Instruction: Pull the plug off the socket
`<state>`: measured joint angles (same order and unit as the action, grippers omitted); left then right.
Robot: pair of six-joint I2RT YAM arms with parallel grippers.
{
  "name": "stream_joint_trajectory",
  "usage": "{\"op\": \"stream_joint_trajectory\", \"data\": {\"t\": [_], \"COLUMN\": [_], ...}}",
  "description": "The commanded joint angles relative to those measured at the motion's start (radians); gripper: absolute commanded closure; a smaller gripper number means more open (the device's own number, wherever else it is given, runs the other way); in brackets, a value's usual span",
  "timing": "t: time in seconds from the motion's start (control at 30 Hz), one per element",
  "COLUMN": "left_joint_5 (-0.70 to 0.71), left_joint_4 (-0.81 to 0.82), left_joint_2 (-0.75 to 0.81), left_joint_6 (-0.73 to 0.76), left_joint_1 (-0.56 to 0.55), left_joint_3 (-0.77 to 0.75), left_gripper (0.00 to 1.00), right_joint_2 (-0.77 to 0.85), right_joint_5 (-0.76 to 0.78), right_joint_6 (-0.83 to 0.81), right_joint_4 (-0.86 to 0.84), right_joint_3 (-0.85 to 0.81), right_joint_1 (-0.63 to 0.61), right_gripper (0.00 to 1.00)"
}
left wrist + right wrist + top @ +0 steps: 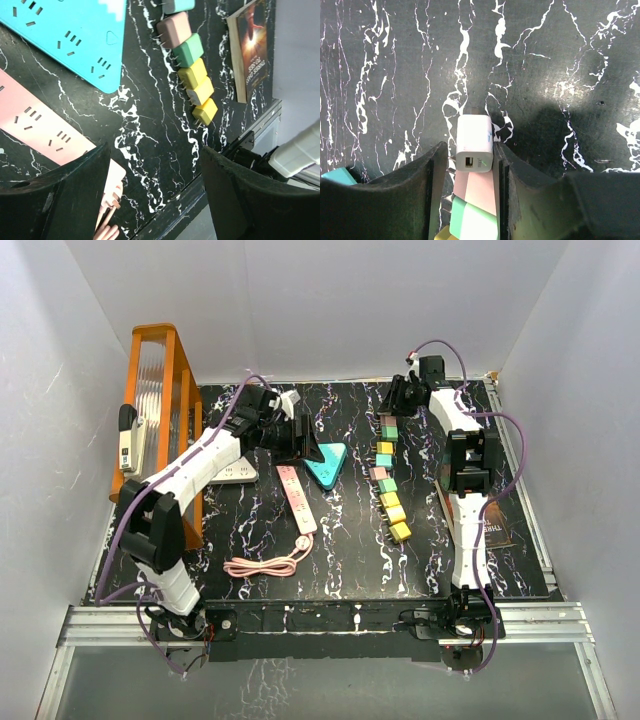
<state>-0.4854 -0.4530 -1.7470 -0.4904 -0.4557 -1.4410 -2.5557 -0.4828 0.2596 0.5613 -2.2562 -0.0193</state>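
At the far left stands an orange rack (160,390), and the left arm reaches past it toward the middle of the table (350,550). The left gripper (155,155) hangs just beside the teal strip (328,462) with its jaws wide apart and nothing between them. The pink strip (297,498) lies just left of the teal one. The sockets that show on both strips in the left wrist view are bare. Further right, a row of plugs (389,480) lies loose on the table. At its far end the right gripper (471,150) straddles the white plug (475,140), which lies on the table touching the row's last pink plug. The jaws stand apart: the right finger is against the plug or nearly so, and a gap with the prongs in it shows on the left. A book (252,47) lies at the right edge. The plug looks already pulled free and set down, so this is likely the release. The next move calls for a straight lift clear, without nudging the row.
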Motion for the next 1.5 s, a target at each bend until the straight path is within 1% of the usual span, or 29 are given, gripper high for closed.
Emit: {"op": "stream_joint_trajectory", "data": {"t": [0.0,0.13,0.3,0.43,0.53,0.6,0.67,0.8,0.87,1.0,1.1,1.2,1.3,1.4,1.47], "left_joint_5": [-0.002,0.009,0.04,0.083,0.162,0.233,0.307,0.429,0.469,0.5,0.52,0.576,0.669,0.739,0.77], "left_joint_4": [-0.057,-0.071,-0.102,-0.091,-0.12,-0.139,-0.135,-0.067,-0.018,0.077,0.124,0.156,0.194,0.223,0.247], "left_joint_2": [0.092,0.149,0.201,0.256,0.295,0.319,0.357,0.454,0.496,0.576,0.645,0.728,0.807,0.878,0.919], "left_joint_6": [0.005,-0.003,-0.002,0.023,0.073,0.106,0.135,0.215,0.246,0.303,0.345,0.388,0.408,0.42,0.424], "left_joint_1": [-0.007,-0.009,-0.009,-0.009,-0.008,-0.009,-0.009,-0.008,-0.008,-0.008,-0.008,-0.008,-0.008,-0.008,-0.007], "left_joint_3": [0.019,0.032,0.039,0.068,0.062,0.043,0.022,-0.011,-0.026,-0.056,-0.063,-0.06,-0.036,-0.001,0.029], "left_gripper": [0.29,0.28,0.27,0.23,0.2,0.17,0.14,0.09,0.06,0.02,0.02,0.02,0.01,0.02,0.01], "right_joint_2": [-0.025,-0.025,-0.014,0.012,0.069,0.151,0.243,0.442,0.566,0.821,0.999,1.201,1.414,1.553,1.617], "right_joint_5": [-0.025,0.027,0.099,0.173,0.227,0.269,0.297,0.309,0.329,0.387,0.332,0.276,0.265,0.312,0.341], "right_joint_6": [-0.026,-0.024,-0.018,-0.017,-0.016,-0.022,-0.026,-0.008,-0.007,-0.025,-0.018,-0.037,-0.068,-0.072,-0.062], "right_joint_4": [-0.011,0.01,0.039,0.098,0.143,0.161,0.162,0.169,0.161,0.11,0.116,0.06,0.014,-0.001,-0.007], "right_joint_3": [-0.077,-0.1,-0.143,-0.173,-0.162,-0.116,-0.04,0.126,0.231,0.41,0.491,0.611,0.703,0.762,0.783], "right_joint_1": [0.003,0.008,0.012,0.012,0.012,0.004,-0.008,-0.057,-0.119,-0.228,-0.241,-0.245,-0.246,-0.246,-0.245], "right_gripper": [0.59,0.59,0.53,0.44,0.37,0.33,0.33,0.32,0.3,0.17,0.11,0.02,0.02,0.02,0.02]}}
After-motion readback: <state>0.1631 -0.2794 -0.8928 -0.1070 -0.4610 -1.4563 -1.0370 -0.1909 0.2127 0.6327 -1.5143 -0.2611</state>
